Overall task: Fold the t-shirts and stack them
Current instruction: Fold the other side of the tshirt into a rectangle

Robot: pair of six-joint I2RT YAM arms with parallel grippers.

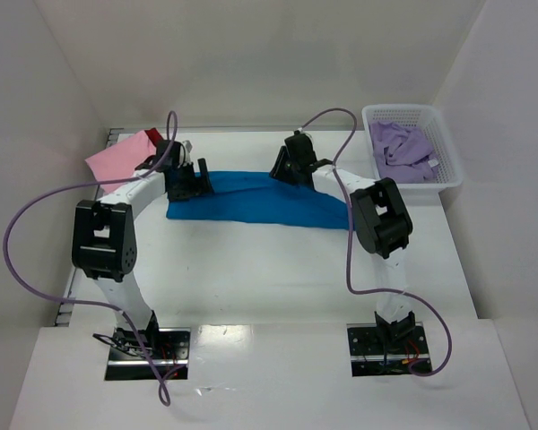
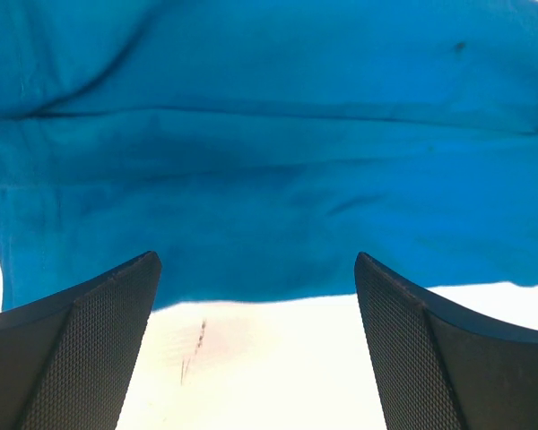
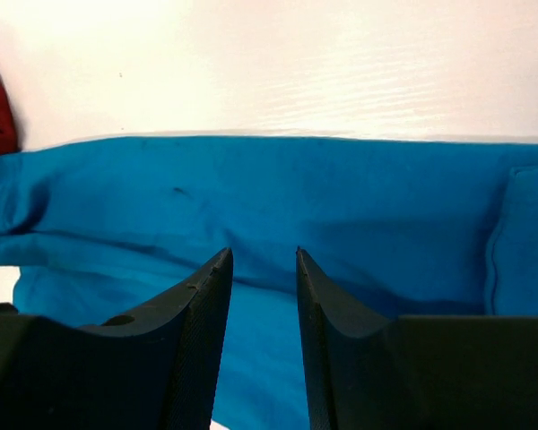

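**Two grippers poised over a blue shirt laid out in a band**

We find the blue t-shirt (image 1: 260, 204) lying as a long band across the table (image 1: 251, 278), between the pink t-shirt (image 1: 117, 157) at far left and the basket (image 1: 400, 108) holding a lavender t-shirt (image 1: 399, 143). Our left gripper (image 2: 255, 264) hangs spread wide over the band's left end, holding nothing. The right gripper (image 3: 263, 253), jaws narrowly parted, pinches nothing we can see. For a clean fold, we judge, both should seize matching edges and lift evenly.

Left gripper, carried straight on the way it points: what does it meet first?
Probably the blue t-shirt: the left gripper, open, aims at its near edge. White table shows just below the fingertips, so it might touch that first.
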